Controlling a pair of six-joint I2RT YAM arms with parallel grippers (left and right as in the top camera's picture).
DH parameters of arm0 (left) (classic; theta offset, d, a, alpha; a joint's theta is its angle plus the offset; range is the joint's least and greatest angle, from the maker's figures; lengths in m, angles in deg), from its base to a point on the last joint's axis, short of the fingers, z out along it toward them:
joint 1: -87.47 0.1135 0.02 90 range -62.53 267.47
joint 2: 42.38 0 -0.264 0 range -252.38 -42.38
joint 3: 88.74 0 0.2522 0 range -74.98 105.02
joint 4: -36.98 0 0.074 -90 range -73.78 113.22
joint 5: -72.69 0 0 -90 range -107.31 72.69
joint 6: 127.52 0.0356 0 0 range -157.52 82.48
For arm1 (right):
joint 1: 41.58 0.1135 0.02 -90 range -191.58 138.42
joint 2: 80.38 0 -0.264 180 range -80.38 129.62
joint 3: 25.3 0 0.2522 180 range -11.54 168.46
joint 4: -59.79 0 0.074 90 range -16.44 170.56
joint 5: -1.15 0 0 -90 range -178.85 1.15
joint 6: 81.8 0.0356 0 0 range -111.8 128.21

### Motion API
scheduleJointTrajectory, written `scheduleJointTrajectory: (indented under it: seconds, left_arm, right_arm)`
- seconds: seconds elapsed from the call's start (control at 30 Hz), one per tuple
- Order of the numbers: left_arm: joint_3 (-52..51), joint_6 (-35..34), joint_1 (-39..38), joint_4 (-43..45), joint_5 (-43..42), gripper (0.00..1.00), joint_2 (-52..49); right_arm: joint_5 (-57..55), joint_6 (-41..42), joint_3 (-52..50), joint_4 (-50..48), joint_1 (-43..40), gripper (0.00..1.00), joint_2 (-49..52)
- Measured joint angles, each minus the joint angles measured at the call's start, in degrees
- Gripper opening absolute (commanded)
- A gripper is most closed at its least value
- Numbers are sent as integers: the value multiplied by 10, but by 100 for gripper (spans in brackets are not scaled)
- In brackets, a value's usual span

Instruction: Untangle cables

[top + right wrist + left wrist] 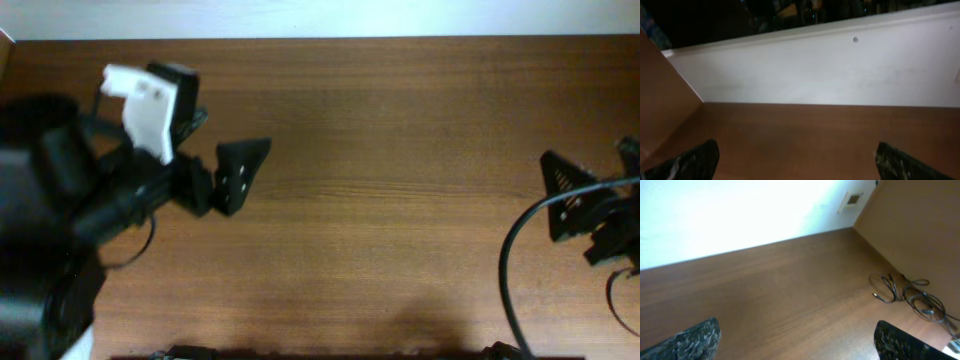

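A small tangle of thin black cables lies on the brown table at the foot of a wooden side panel, seen only in the left wrist view, with one plug end pointing left. It is far ahead and to the right of my left gripper, which is open and empty. In the overhead view the left gripper is at the table's left and no thin cables show. My right gripper is at the far right. It is open and empty in its wrist view, above bare table.
A wooden side panel stands at the table's edge beside the cables. A white wall with an outlet plate runs behind the table. A thick black arm cable loops from the right arm.
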Motion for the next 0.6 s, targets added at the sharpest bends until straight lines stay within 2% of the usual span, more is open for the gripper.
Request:
scheduleJointTrajectory:
  seconds: [0.17,0.3,0.6]
  left_arm:
    - [0,-36,0,16,39,99,85]
    - [1,-54,0,16,82,99,128]
    - [2,-64,0,10,106,99,108]
  right_arm:
    - [-3,-45,0,85,0,99,-7]
    - [-4,-58,0,88,0,99,-7]
    - [-4,-63,0,92,0,99,-7]
